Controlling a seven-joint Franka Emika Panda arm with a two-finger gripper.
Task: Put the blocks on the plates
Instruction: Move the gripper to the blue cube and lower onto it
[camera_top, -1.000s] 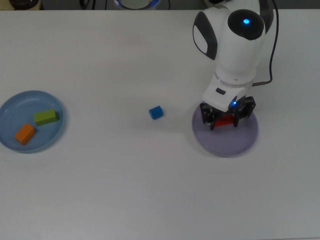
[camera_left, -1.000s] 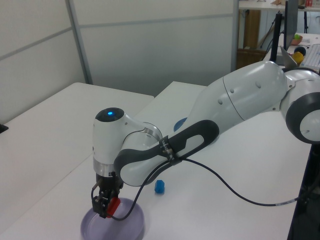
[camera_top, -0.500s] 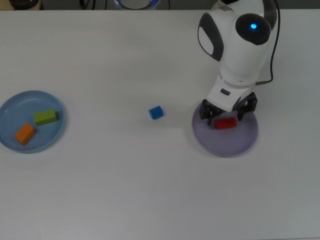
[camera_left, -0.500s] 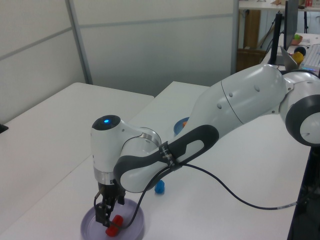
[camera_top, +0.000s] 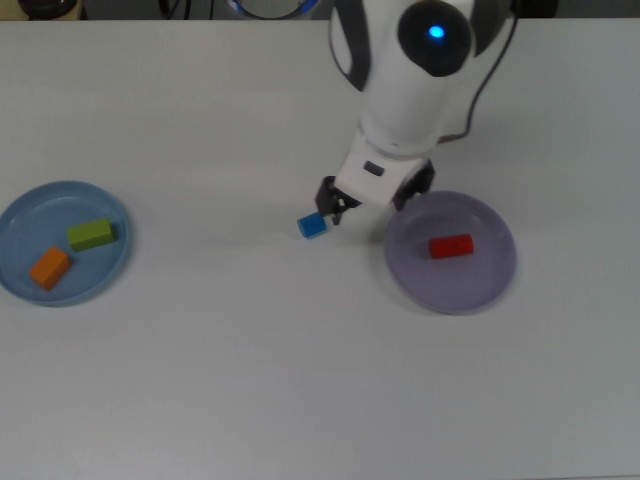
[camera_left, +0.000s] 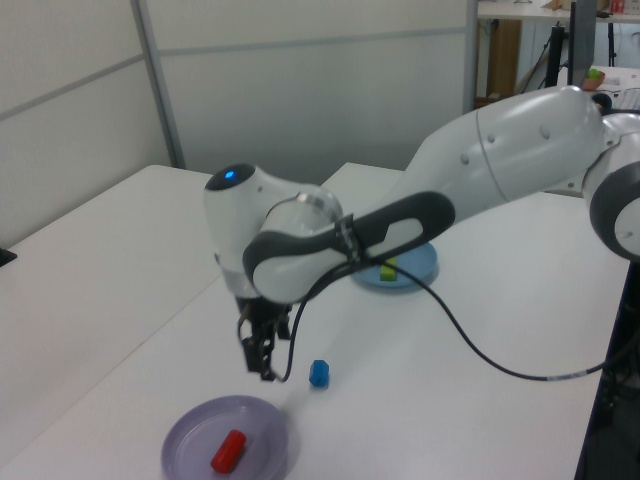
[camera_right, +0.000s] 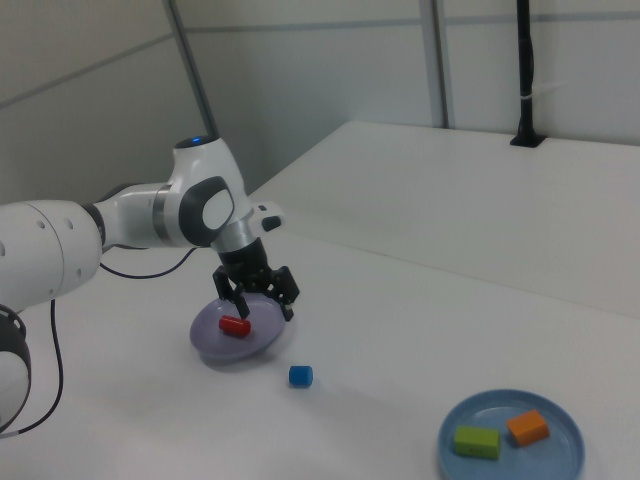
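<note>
The red block (camera_top: 451, 246) lies loose on the lavender plate (camera_top: 480, 282), also seen as red block (camera_left: 228, 451) on plate (camera_left: 190, 452). My gripper (camera_top: 371, 199) hangs open and empty above the table, between that plate and the blue cube (camera_top: 312, 226), which sits on the bare table just off the gripper's finger on the top view's left. In the right view the gripper (camera_right: 258, 303) hovers over the plate's far edge, above the red block (camera_right: 235, 326). The green block (camera_top: 91, 234) and orange block (camera_top: 49, 267) rest on the light blue plate (camera_top: 22, 214).
The white tabletop (camera_top: 250, 380) spreads wide around both plates. My arm's body (camera_top: 420, 70) and its black cable (camera_left: 480, 360) hang over the table's far side. In the right view the light blue plate (camera_right: 562, 455) is near the front right.
The gripper let go of the red block onto the lavender plate, then rose and moved towards the top view's left, ending close to the blue cube.
</note>
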